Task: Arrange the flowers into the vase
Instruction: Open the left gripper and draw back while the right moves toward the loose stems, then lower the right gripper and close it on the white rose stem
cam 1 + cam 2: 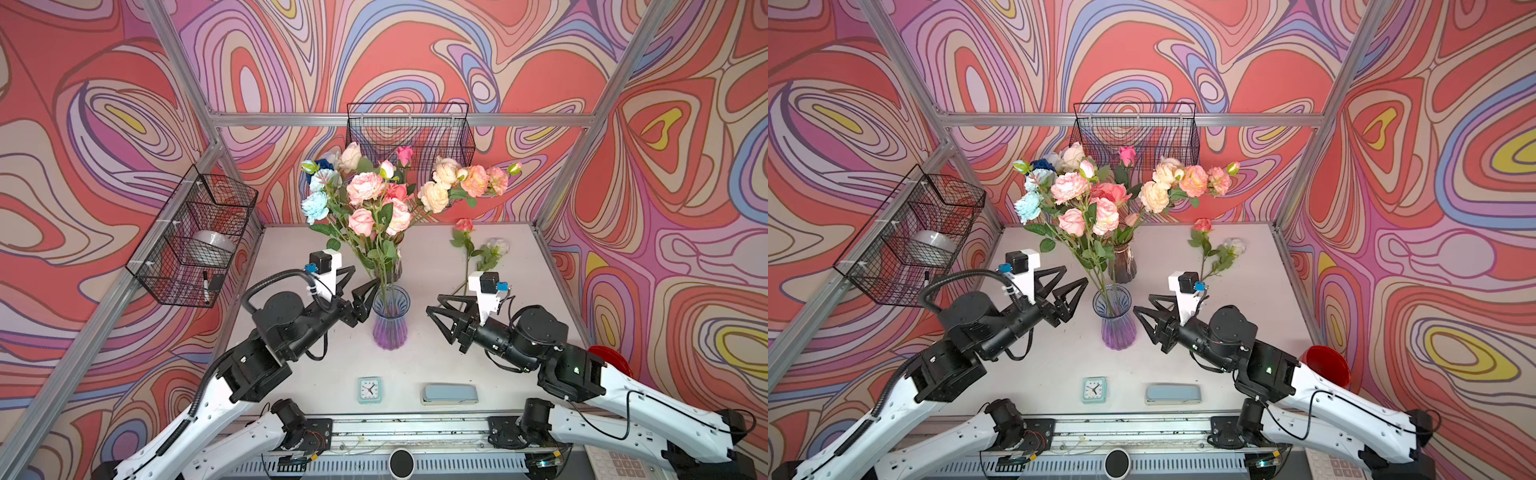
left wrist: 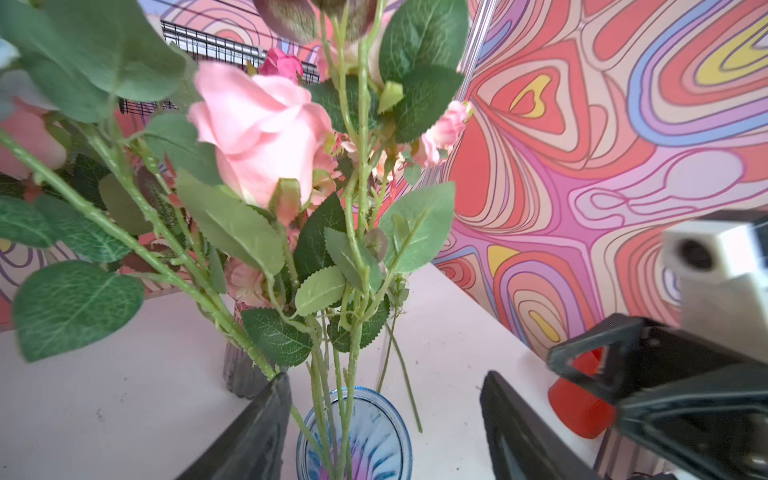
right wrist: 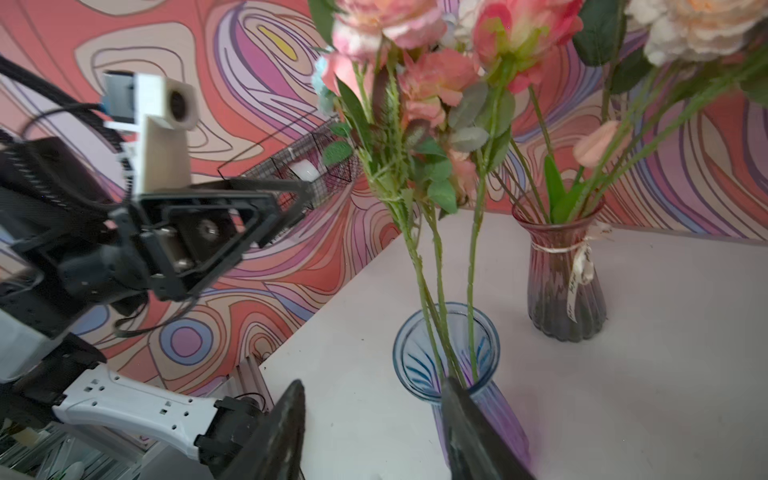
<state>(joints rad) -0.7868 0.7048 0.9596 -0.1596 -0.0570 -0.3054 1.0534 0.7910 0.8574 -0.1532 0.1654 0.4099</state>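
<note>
Your left gripper (image 1: 365,276) has its jaws spread and holds nothing. Its fingertips sit close beside the green stems rising from the ribbed glass vase, blue at the rim and purple at the base (image 1: 390,324); whether they touch a stem cannot be told. Your right gripper (image 1: 434,302) faces it from the vase's other side, jaws also apart and empty, near the rim. Between the two tools, pink-headed roses on long leafy stems (image 1: 360,220) stand in that vase. Beyond it, a dark smoky glass vase tied with twine (image 1: 1122,266) holds more blooms, peach and cream among them. Past the right gripper, two loose flowers (image 1: 471,245) lie flat on the white table (image 1: 316,374).
</note>
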